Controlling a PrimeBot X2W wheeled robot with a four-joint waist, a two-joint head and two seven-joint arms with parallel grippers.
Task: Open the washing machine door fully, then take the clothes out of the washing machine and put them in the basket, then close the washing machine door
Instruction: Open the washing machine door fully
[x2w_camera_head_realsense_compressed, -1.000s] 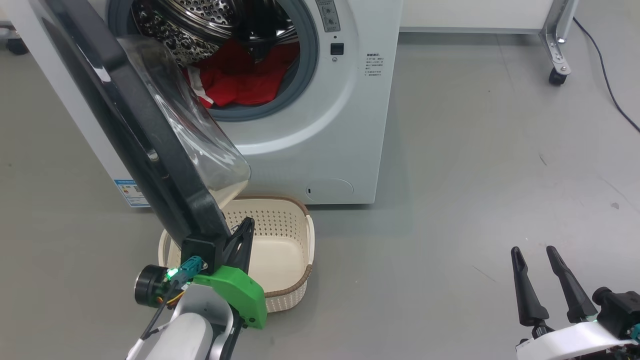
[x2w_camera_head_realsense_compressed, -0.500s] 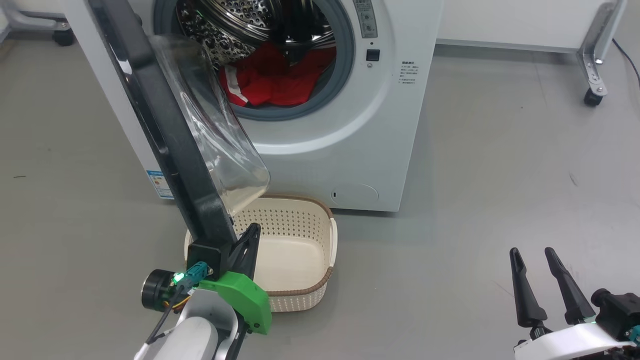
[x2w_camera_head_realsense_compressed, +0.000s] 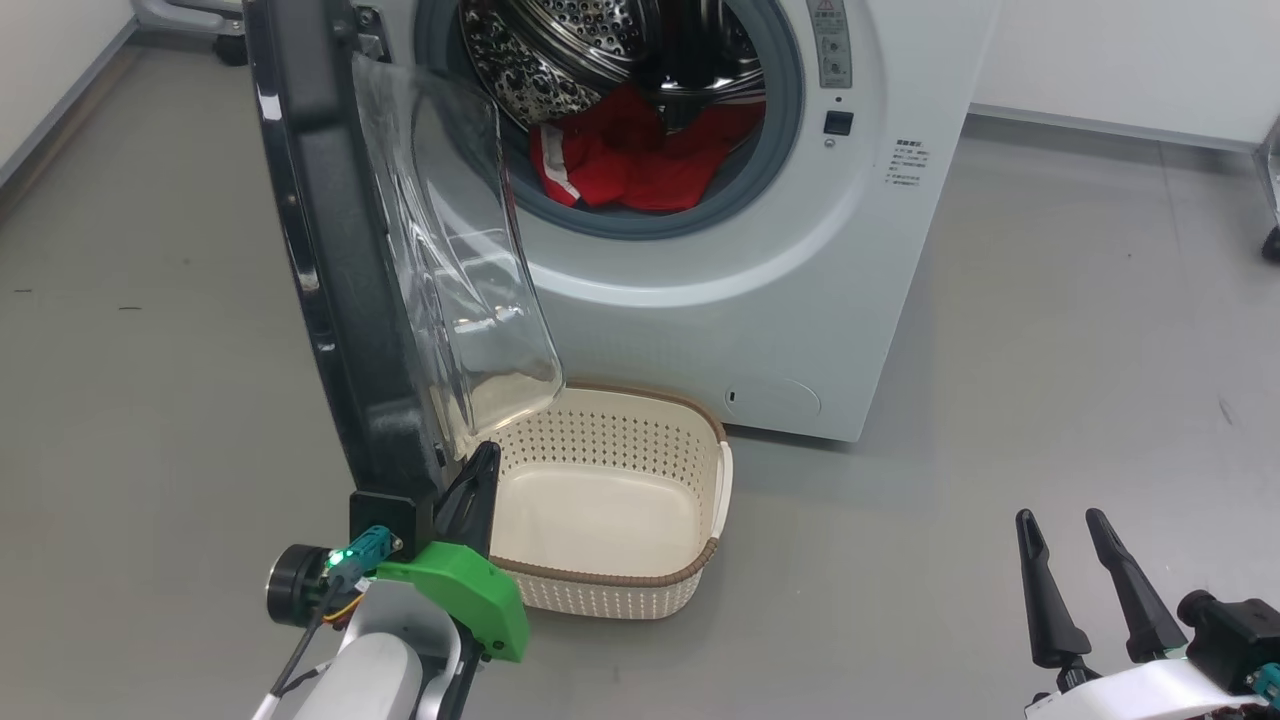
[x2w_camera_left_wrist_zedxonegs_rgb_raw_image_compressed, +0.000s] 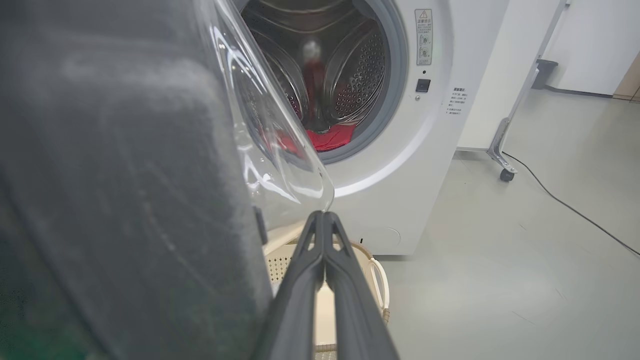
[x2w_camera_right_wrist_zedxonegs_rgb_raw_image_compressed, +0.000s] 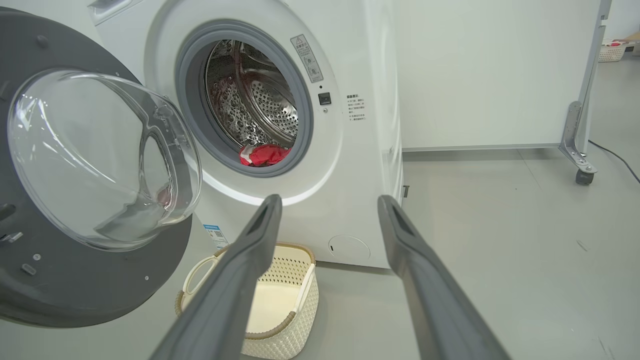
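Observation:
The white washing machine (x2w_camera_head_realsense_compressed: 800, 300) stands at the top of the head view. Its black washing machine door (x2w_camera_head_realsense_compressed: 340, 300) is swung out to the left, seen nearly edge-on, with the clear glass bowl (x2w_camera_head_realsense_compressed: 460, 270) facing the drum. Red clothes (x2w_camera_head_realsense_compressed: 640, 160) lie in the bottom of the steel drum, also seen as clothes (x2w_camera_right_wrist_zedxonegs_rgb_raw_image_compressed: 262, 154). The cream basket (x2w_camera_head_realsense_compressed: 715, 480) sits on the floor below the opening with nothing in it. My left gripper (x2w_camera_head_realsense_compressed: 485, 450) is shut, its fingers (x2w_camera_left_wrist_zedxonegs_rgb_raw_image_compressed: 322, 250) right beside the door's free edge on the glass side. My right gripper (x2w_camera_head_realsense_compressed: 1060, 516) hangs open at the lower right, holding nothing.
Grey floor (x2w_camera_head_realsense_compressed: 1000, 400) lies all around. A white panel on a wheeled metal leg (x2w_camera_right_wrist_zedxonegs_rgb_raw_image_compressed: 575, 145) stands right of the machine, with a black cable (x2w_camera_left_wrist_zedxonegs_rgb_raw_image_compressed: 565, 205) trailing over the floor. The open door (x2w_camera_right_wrist_zedxonegs_rgb_raw_image_compressed: 75, 295) overhangs the basket's left part (x2w_camera_right_wrist_zedxonegs_rgb_raw_image_compressed: 280, 300).
The head camera has turned, so the machine now sits farther right. Against the machine, the door has swung wider, with my shut left gripper staying at its free edge. The right gripper is moving sideways.

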